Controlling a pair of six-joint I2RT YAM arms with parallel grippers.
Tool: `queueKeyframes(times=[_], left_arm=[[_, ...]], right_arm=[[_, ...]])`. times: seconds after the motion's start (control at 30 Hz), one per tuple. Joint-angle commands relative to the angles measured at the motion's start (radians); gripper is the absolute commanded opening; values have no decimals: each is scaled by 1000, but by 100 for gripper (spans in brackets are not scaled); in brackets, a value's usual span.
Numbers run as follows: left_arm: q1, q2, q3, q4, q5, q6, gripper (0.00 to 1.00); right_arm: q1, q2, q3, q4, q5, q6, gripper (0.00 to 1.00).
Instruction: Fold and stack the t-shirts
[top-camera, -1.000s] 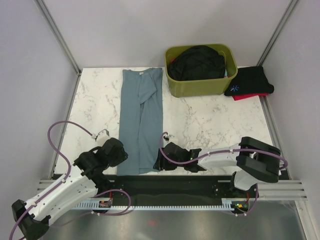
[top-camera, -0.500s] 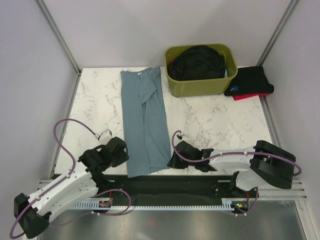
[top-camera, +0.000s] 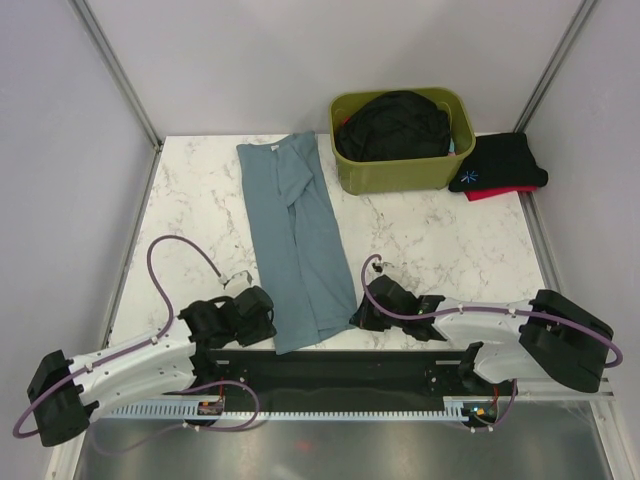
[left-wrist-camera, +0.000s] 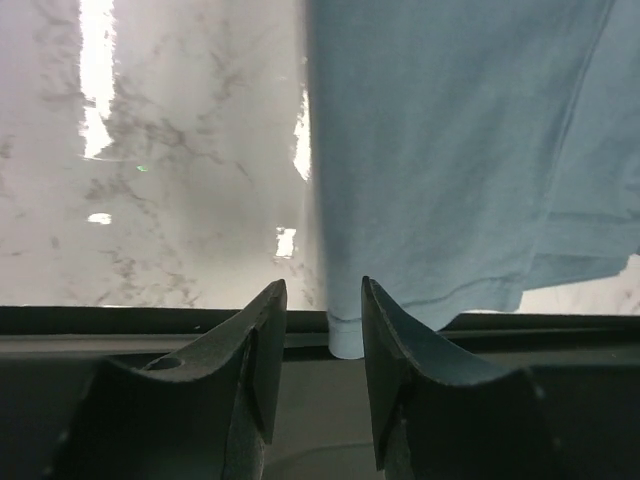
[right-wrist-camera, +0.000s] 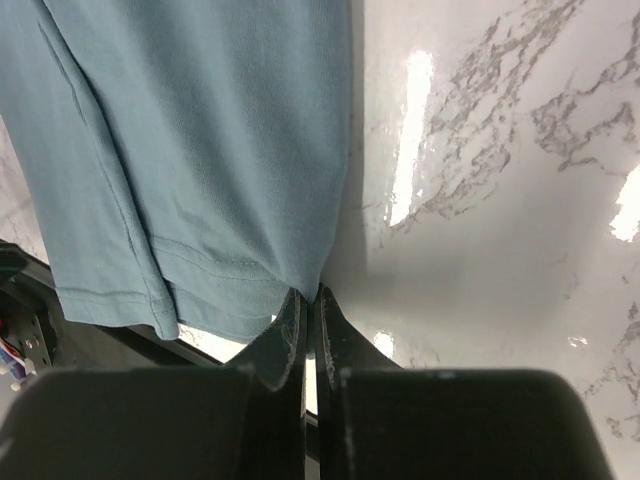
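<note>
A long dusty teal t-shirt (top-camera: 295, 240), folded lengthwise, lies slanted on the marble table (top-camera: 200, 220). Its near end reaches the front edge. My right gripper (top-camera: 358, 318) is shut on that end's right corner; the right wrist view shows the closed jaws (right-wrist-camera: 308, 295) pinching the hem of the cloth (right-wrist-camera: 200, 130). My left gripper (top-camera: 272, 320) sits by the near left corner, open. In the left wrist view the shirt (left-wrist-camera: 450, 150) drapes a corner over the edge just ahead of the empty gap (left-wrist-camera: 321, 290). Black t-shirts (top-camera: 395, 125) fill the bin. Another black one with blue print (top-camera: 500, 165) rests on a red one (top-camera: 490, 193).
An olive-green bin (top-camera: 400, 175) stands at the back, right of the teal shirt's far end. The black and red pile lies at the back right corner. A dark rail (top-camera: 330, 375) runs along the table's near edge under both grippers.
My right gripper has shut on the shirt's near right corner and dragged that end to the right, slanting the shirt. The left arm has followed to the right, toward the front edge.
</note>
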Motion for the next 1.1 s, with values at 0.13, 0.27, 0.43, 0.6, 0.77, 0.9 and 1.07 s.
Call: queueKeyframes(times=[0.13, 0.27, 0.43, 0.6, 0.77, 0.9, 1.07], left_arm=[[-45, -7, -89, 180, 82, -97, 42], [-75, -5, -106, 221, 96, -120, 42], [-94, -14, -118, 221, 101, -141, 41], [-105, -30, -131, 220, 113, -155, 38], [-115, -30, -138, 215, 110, -163, 29], [-117, -30, -140, 213, 87, -164, 3], [-115, -42, -111, 181, 64, -140, 2]], right_arm=[[-3, 60, -22, -94, 19, -44, 0], [-2, 67, -22, -90, 17, -47, 0], [-3, 69, -30, -85, 14, -42, 0], [-3, 67, -34, -85, 14, -41, 0], [-3, 70, -37, -87, 14, -39, 0], [-2, 64, -41, -87, 8, -38, 0], [10, 50, -59, -93, -3, -32, 0]])
